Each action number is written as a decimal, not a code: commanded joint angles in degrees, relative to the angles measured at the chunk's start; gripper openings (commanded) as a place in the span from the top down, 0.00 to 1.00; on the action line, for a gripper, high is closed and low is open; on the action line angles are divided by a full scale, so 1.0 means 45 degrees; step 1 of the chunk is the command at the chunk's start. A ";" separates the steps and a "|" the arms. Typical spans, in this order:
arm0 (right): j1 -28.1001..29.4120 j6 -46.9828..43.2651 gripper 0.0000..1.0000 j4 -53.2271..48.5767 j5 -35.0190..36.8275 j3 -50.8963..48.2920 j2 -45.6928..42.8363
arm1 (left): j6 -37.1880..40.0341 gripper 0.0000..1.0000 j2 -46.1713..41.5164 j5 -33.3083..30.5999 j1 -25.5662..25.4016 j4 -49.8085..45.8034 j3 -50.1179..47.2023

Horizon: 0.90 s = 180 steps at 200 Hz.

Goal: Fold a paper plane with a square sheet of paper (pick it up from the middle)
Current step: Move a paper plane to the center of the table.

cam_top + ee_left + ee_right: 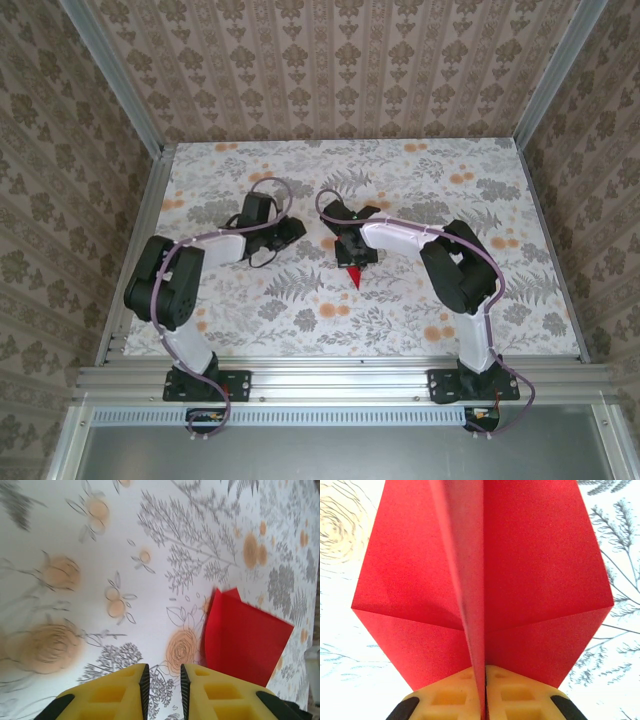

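The red sheet of paper is folded into a pointed paper plane [530, 580] with a centre crease and two wings spreading to either side. My right gripper [485, 692] is shut on the centre fold, which stands upright between its yellow fingers [520, 695]. From above, the plane's red tip [354, 277] pokes out below the right gripper [350, 252] near the table's middle. My left gripper [162, 690] is open by a narrow gap with nothing in it, hovering over the tablecloth just left of the plane's red wing [245, 640]. In the top view the left gripper [287, 232] sits apart from the plane.
The table [250, 300] is covered by a floral cloth with orange flowers and grey foliage. Aluminium rails [340, 378] run along the near edge, and patterned walls [330, 60] enclose the back and both sides.
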 commanded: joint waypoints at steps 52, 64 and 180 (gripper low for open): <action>0.0068 -0.0370 0.78 -0.0875 0.0313 0.0747 0.0639 | 0.0317 0.74 -0.0560 -0.0209 0.0371 -0.0554 -0.0611; 0.0080 -0.0333 0.76 -0.0924 0.0330 0.0753 0.0769 | 0.0336 0.74 -0.0525 -0.0209 0.0362 -0.0544 -0.0647; 0.0275 0.0421 0.75 -0.0026 0.0197 -0.1096 0.1901 | 0.0395 0.75 -0.0511 -0.0287 0.0364 -0.0651 -0.0741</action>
